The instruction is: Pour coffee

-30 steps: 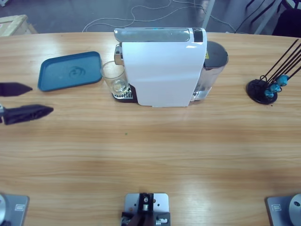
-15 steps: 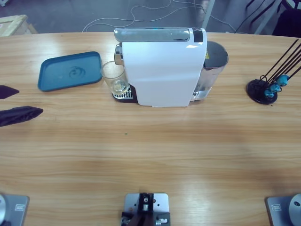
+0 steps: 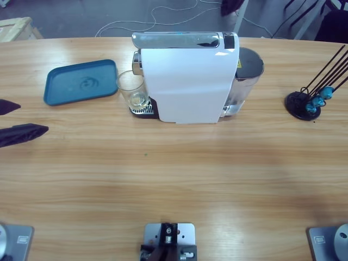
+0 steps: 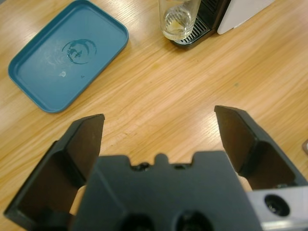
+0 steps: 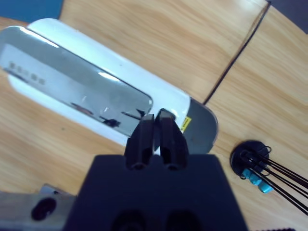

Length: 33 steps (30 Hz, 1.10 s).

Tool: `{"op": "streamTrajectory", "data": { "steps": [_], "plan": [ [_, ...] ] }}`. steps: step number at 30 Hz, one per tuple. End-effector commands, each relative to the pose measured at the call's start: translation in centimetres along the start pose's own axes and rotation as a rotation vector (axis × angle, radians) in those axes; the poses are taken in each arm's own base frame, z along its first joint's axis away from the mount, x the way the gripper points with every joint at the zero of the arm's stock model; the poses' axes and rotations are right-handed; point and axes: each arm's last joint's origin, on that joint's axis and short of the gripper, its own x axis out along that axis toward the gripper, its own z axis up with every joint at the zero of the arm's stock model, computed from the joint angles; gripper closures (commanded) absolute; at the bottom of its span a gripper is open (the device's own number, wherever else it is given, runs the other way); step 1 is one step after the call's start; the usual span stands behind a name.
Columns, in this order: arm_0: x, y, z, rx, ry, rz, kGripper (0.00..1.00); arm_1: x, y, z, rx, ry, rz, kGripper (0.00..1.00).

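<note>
A clear glass tumbler [image 3: 132, 89] stands on the drip tray under the spout of the white coffee machine [image 3: 187, 81]. The left wrist view shows the tumbler [image 4: 179, 19] with only a pale yellowish tint at its bottom; I cannot tell whether that is coffee. My left gripper [image 3: 32, 117] is open and holds nothing, low over the table at the left edge, well short of the tumbler. My right gripper [image 5: 157, 115] is shut on nothing and hangs above the machine's [image 5: 77, 82] silver top.
A blue tray [image 3: 81, 81] lies left of the tumbler. A black capsule stand [image 3: 304, 104] with thin rods and blue capsules sits at the right. A dark shape [image 3: 231, 6] pokes in at the top edge behind the machine.
My left gripper drew back toward the left edge, then almost stopped. The dark shape at the top edge came into view just now. Tumbler and machine are unmoved.
</note>
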Motion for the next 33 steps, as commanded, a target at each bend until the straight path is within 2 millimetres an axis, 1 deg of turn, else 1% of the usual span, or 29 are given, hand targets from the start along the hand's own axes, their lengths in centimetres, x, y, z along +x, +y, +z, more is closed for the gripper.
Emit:
{"op": "streamTrajectory", "data": {
  "steps": [1, 12, 33],
  "plan": [
    [0.3, -0.1, -1.2, -0.005, 0.021, 0.006, 0.009, 4.0, 0.1, 0.0, -0.001, 0.106, -0.066, 1.0],
    [1.2, 0.0, -0.7, -0.003, 0.021, 0.006, 0.009, 5.4, 0.0, -0.2, -0.006, 0.151, -0.082, 1.0],
    [1.2, -0.1, -0.9, -0.003, 0.022, 0.004, 0.009, 5.0, -0.2, -0.9, -0.008, 0.176, -0.092, 1.0]
  ]
}}
